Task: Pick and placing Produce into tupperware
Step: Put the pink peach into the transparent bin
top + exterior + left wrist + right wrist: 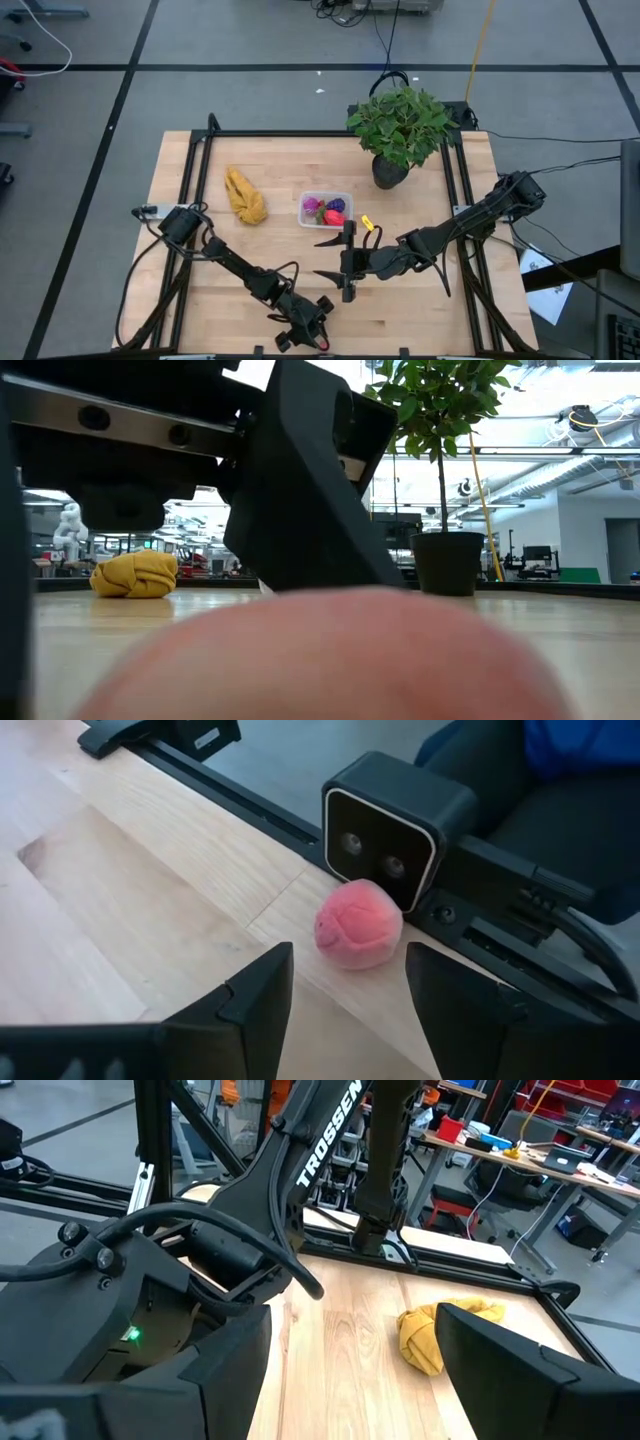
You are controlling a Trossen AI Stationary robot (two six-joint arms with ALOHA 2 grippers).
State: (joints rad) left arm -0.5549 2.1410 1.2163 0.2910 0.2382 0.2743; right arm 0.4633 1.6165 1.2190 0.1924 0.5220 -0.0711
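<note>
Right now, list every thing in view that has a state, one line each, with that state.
Left gripper: open, fingers either side of the pink fruit, not touching it.
Right gripper: open, empty, near the tupperware.
Pink fruit: on the table by the low camera, not yet picked.
Tupperware: lidless, holding several red, pink and purple pieces.
Yellow cloth: lying on the table.
Potted plant: upright.

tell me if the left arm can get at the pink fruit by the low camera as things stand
Probably yes. The left gripper hangs right over the pink fruit, open, nothing between them. The low camera's housing stands close behind the fruit, so there is little room on that side.
</note>
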